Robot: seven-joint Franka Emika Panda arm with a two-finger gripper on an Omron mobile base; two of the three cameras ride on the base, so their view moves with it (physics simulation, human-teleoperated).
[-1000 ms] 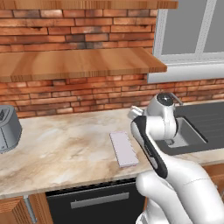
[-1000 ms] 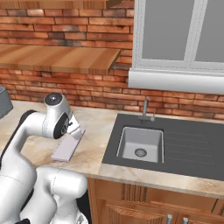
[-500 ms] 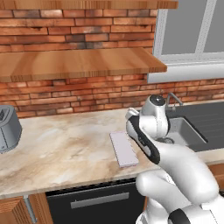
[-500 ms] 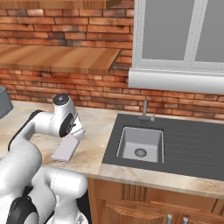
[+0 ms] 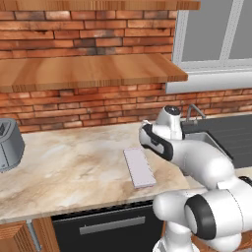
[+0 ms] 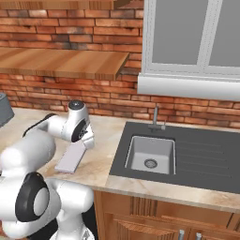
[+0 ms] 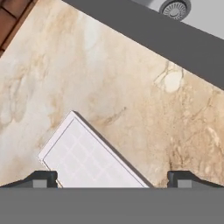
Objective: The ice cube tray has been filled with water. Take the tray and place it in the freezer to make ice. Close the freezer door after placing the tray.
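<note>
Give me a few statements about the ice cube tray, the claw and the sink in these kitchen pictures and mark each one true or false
1. The ice cube tray lies flat on the marble counter. True.
2. The claw is shut on the tray. False: its fingertips stand wide apart above the tray and hold nothing.
3. The tray sits inside the sink. False: it is on the counter, to the left of the sink in the right base view.
4. A faucet stands behind the sink basin, by the brick wall. True.
5. The toaster is touching the tray. False: it stands at the far left of the counter, well apart from it.
</note>
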